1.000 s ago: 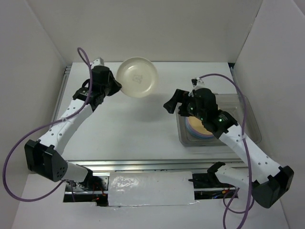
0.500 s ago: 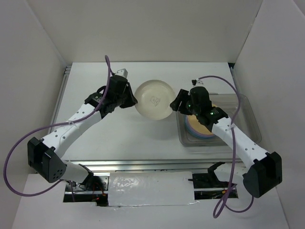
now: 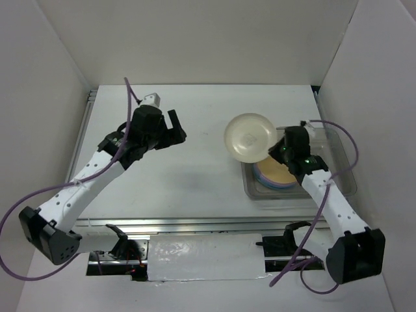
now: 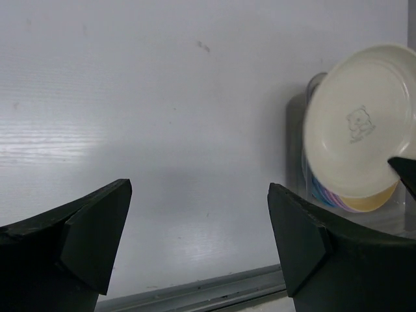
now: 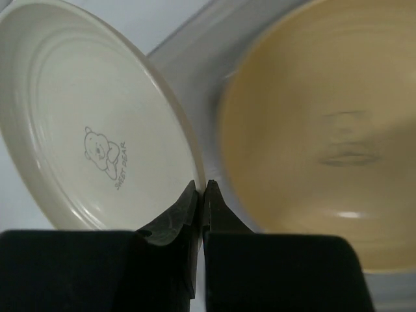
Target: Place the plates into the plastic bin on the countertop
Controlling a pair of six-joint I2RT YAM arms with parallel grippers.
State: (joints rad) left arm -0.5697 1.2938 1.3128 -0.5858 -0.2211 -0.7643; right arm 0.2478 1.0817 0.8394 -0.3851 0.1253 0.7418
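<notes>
A cream plate [image 3: 250, 136] hangs tilted over the left edge of the plastic bin [image 3: 339, 158], held by its rim in my shut right gripper [image 3: 281, 151]. In the right wrist view the fingers pinch the rim of the cream plate [image 5: 84, 130], which has a small bear print. Beside it lies an orange-yellow plate [image 5: 318, 130]. That plate [image 3: 279, 174] tops a stack of plates in the bin, with lavender and blue edges below it. My left gripper [image 3: 177, 130] stands open and empty over the countertop [image 3: 195, 175], well left of the plate [image 4: 361, 120].
A metal rail [image 3: 195, 224] runs along the countertop's near edge, and shows in the left wrist view as the rail [image 4: 214, 289]. White walls close in the left, back and right sides. The bin sits against the right edge.
The left gripper carried the cream plate rightward, then opened and drew back left. The right gripper closed on the plate's rim and now holds it by the bin.
</notes>
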